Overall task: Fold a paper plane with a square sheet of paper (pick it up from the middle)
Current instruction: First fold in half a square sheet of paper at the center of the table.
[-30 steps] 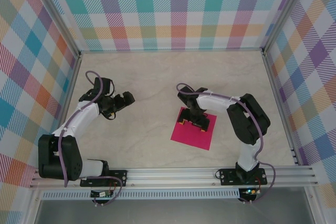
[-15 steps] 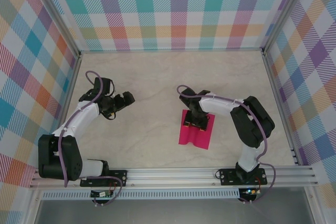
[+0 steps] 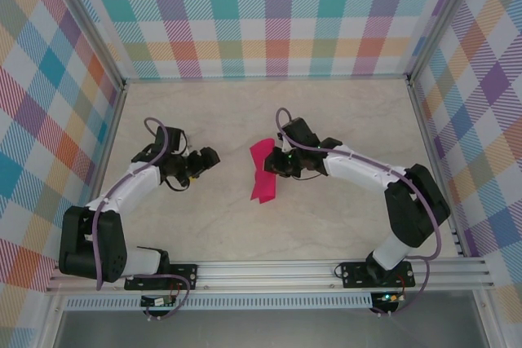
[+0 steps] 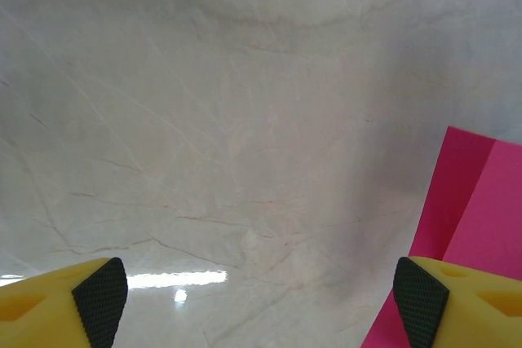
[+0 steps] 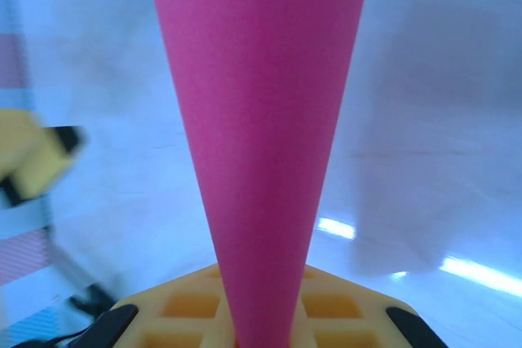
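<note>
Your right pincer (image 5: 261, 319) is clamped on the paper (image 5: 261, 120), gripping its middle so the sheet stands up as one narrow pink fold. From above, the paper sits near the centre of the counter (image 3: 342, 218); you cannot tell whether it touches. Beside it, your left pincer (image 4: 261, 295) gapes wide, holding nothing, with the paper's edge just beyond one finger (image 4: 420, 303).

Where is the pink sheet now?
Top view: the pink sheet is near the middle of the table, pinched by the right gripper, facing the open left gripper.
</note>
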Robot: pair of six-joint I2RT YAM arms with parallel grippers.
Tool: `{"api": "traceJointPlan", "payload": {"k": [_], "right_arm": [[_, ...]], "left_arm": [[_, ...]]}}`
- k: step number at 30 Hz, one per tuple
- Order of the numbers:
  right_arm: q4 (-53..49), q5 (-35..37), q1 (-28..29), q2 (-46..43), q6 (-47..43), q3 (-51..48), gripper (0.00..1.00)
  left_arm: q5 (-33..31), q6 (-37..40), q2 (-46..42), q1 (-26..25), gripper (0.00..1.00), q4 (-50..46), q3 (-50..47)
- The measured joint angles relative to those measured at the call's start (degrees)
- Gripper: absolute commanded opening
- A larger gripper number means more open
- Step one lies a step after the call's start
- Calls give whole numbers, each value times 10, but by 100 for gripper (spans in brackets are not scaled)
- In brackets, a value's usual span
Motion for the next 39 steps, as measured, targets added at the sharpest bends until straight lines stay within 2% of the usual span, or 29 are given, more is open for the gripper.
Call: {"api": "traceJointPlan", "payload": {"k": [4,7,14,16,21,27,34,39], "right_arm": [[61,-47,-1,48,2,0,19],[70,-55,-3,98,0,4,23],[18,-17,-5,148,-32,26,51],[5,-1,-5,148,-43,35,55],[-23,30,-5,148,-54,43,58],[-35,42,-5,148,-57,43,59],[-35,42,-5,148,-54,43,59],[-34,42,-5,147,-46,43,59]], "left_arm": [[21,-28,0,-18,81,34,-28],[26,-43,0,-32,81,63,-41],[23,-61,0,-56,83,97,-49],[19,-67,0,-59,83,99,-49],[27,-83,1,-72,81,127,-57],[71,-114,24,-104,63,190,-83],[115,-128,40,-131,63,261,-103],[120,-132,63,-162,59,301,-103]]}}
